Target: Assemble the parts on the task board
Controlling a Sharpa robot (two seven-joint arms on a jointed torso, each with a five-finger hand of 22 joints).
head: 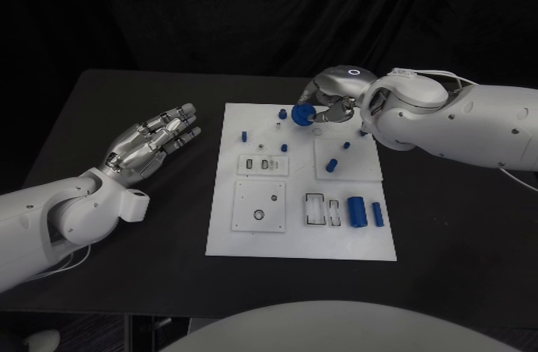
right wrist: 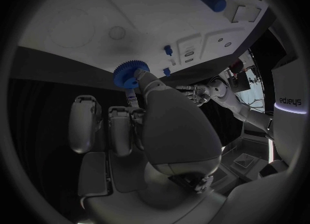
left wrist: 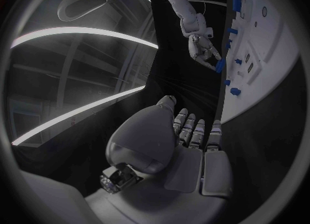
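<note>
Mid-step in the assembly, by the look of it: carrying a toothed blue plastic gear [head: 302,116] over the far edge of the flat white rectangular task board [head: 294,243], pinched in the fingers of the silver many-fingered right hand [head: 332,101] and raised clear of the plate. Seen in the right wrist view as a blue cogged wheel [right wrist: 129,74] clamped at the fingertips, with the board's pale surface beyond it. Probably calling next for lowering the gear onto a small upright peg [head: 283,113] just beside it near the far edge, keeping the wheel level so the bore meets the post; which seat is meant cannot be told for sure. Elsewhere on the board, a thick blue plastic cylinder [head: 357,211] and a slimmer blue rod [head: 378,214] lying side by side near the front right corner, well apart from the held gear. Silver left hand [head: 155,138] released, fingers spread and straight, grasping nothing, off the board over the black table [head: 134,274] to its left
</note>
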